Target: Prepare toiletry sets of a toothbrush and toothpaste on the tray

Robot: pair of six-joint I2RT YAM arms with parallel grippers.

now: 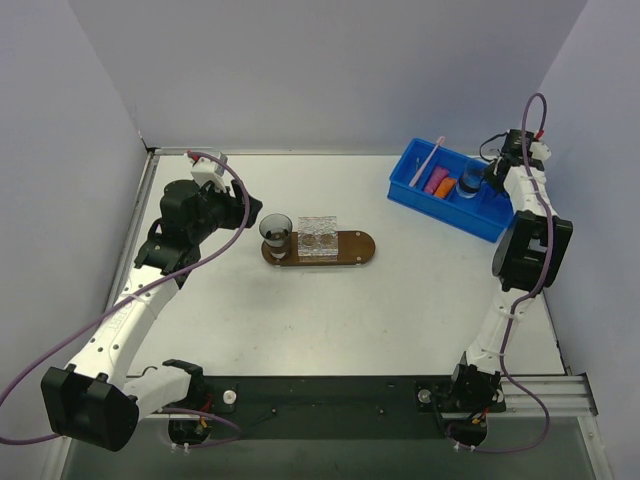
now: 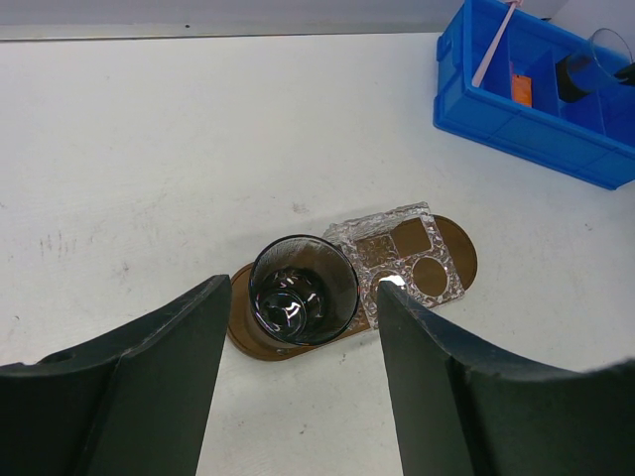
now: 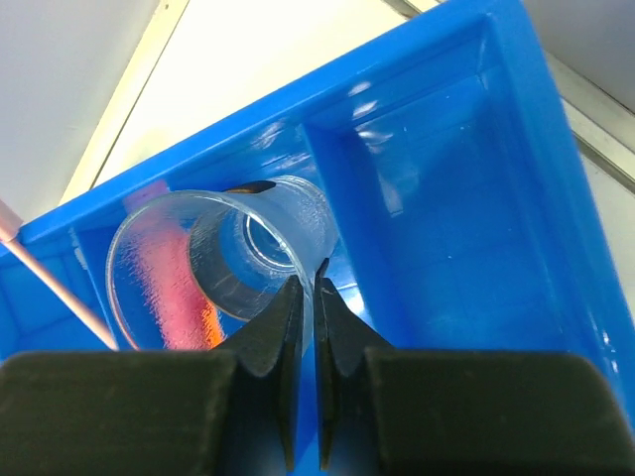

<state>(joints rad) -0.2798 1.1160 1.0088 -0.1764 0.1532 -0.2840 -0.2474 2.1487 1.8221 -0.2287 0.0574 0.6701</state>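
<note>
Left gripper (image 2: 303, 288) hangs wide open above the tray (image 1: 362, 250). The right gripper (image 3: 306, 273) is pinched narrow, seemingly on the clear cup (image 3: 159, 248) in the blue bin (image 1: 470, 215). The toothbrush (image 1: 426, 162) leans there too — light, thin, stiff — so take it mid-handle.

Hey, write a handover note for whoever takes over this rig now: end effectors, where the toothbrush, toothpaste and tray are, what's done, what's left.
Left end effector: open, empty, aimed at the dark cup on the tray.
Right end effector: shut on the wall of the clear cup inside the blue bin.
Toothbrush, magenta tube and orange tube: all in the bin.
Tray: mid-table, carrying the dark cup and a clear holder.
Done: no toothbrush or toothpaste on the tray yet.
Left: move both to the tray.
</note>
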